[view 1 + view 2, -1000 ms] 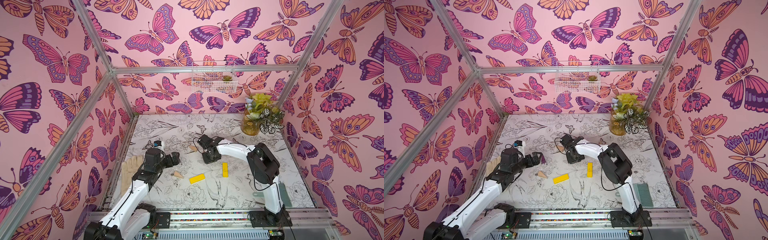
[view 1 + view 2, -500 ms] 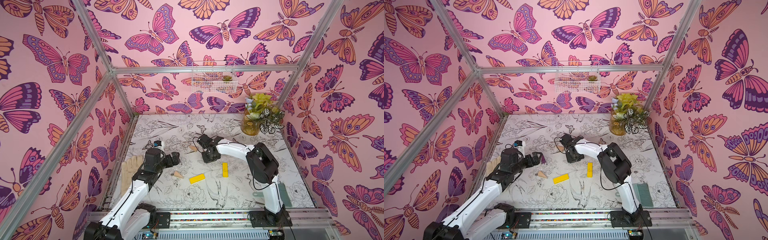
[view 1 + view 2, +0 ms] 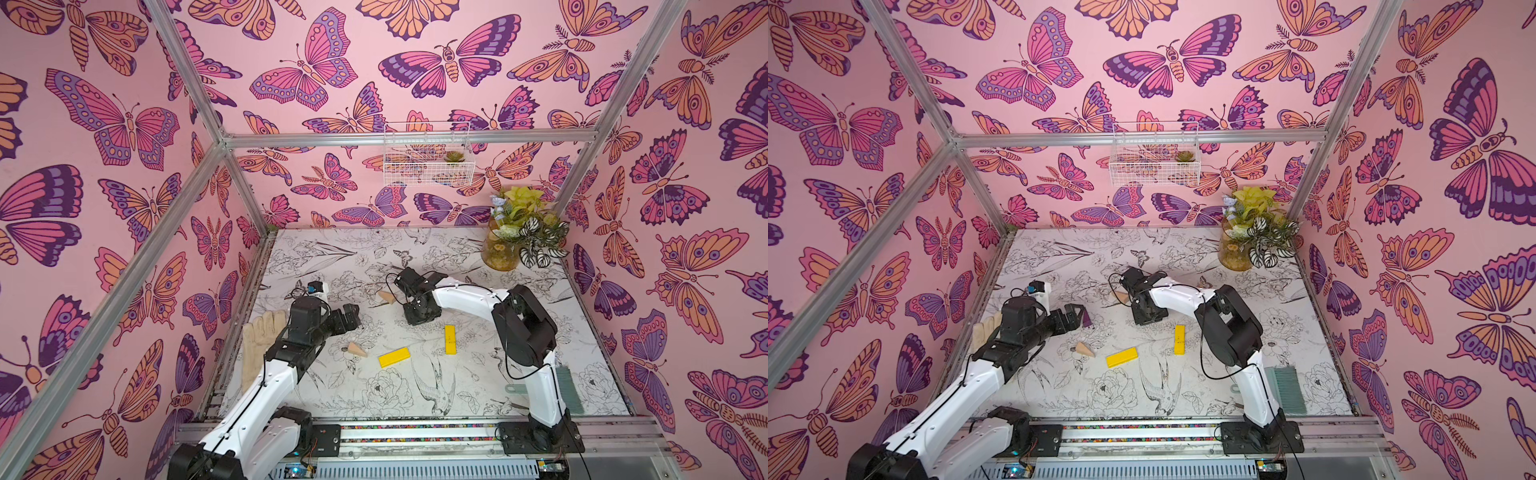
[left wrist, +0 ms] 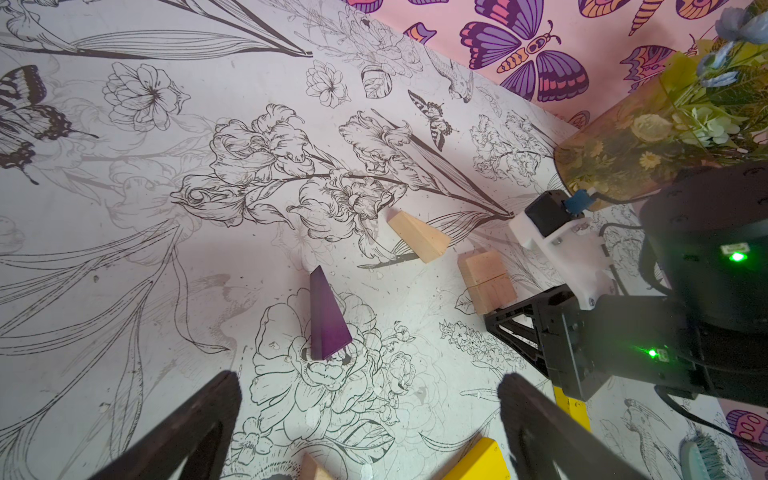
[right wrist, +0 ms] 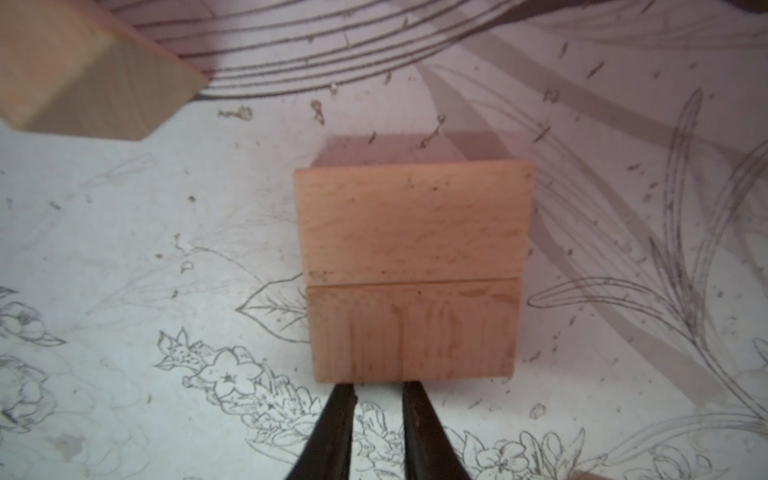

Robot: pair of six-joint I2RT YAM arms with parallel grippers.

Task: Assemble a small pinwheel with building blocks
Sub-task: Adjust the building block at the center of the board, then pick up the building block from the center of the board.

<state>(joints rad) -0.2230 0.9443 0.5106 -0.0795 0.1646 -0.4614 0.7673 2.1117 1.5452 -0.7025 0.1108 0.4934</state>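
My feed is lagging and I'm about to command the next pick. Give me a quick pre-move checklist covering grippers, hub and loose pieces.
1. Are the hub blocks joined? Ok: they sit side by side, touching along a thin seam.
2. Is the right gripper free of the hub? Ok: its jaws are barely apart, gripping nothing, with the tips at the blocks' edge.
3. Is the left gripper ready? Ok: it is wide open and empty.
4. Is the purple wedge free to pick? Ok: it lies alone ahead of the open left jaws.
5. Are the yellow bars loose? Ok: they lie apart, untouched.
6. Are there enough blades? Cannot tell: only two tan wedges show.
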